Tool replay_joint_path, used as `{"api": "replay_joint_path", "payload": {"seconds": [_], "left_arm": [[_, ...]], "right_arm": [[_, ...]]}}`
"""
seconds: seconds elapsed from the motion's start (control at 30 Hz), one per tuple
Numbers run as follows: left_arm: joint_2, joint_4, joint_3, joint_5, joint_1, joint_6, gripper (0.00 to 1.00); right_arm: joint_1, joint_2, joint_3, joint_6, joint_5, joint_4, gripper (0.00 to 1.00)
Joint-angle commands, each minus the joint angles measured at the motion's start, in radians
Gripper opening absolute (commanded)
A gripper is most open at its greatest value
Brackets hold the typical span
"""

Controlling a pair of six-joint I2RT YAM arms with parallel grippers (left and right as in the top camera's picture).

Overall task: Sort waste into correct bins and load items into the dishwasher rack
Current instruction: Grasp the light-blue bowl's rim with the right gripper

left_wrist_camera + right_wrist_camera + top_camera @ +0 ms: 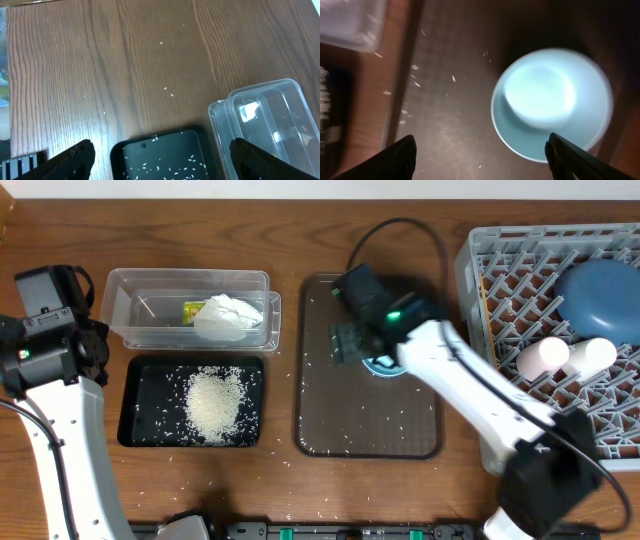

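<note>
The clear tub (pixel 190 308) holds the white tissue (pixel 230 316) and the green-and-yellow wrapper (pixel 194 311). The black tray (pixel 140 415) holds a pile of rice (pixel 213 404). The grey rack (pixel 480 275) at right holds the dark-blue bowl (pixel 600 298), the pink cup (pixel 541 357) and the white cup (pixel 590 356). The light-blue bowl (pixel 551 103) sits on the brown serving tray (pixel 360 420), mostly hidden under my right arm in the overhead view. My right gripper (pixel 480 160) is open just above the tray, the bowl by its right finger. My left gripper (pixel 160 160) is open and empty high over the table left of the black tray. Chopsticks are not in view.
Loose rice grains lie scattered on the brown serving tray and on the wooden table (pixel 285 465) around the black tray. The clear tub also shows in the left wrist view (pixel 265 120). The rack's wall stands close to the serving tray's right edge.
</note>
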Motion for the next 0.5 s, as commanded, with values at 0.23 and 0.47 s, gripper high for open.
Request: {"api": "replay_joint_path", "payload": {"seconds": [0.23, 0.47], "left_arm": [[0.002, -0.003, 0.003, -0.009, 0.003, -0.002, 0.89], [0.002, -0.003, 0.003, -0.009, 0.003, -0.002, 0.89]], "right_arm": [[0.038, 0.19, -0.002, 0.07, 0.129, 0.008, 0.61], [0.04, 0.194, -0.002, 0.088, 0.128, 0.006, 0.28]]}}
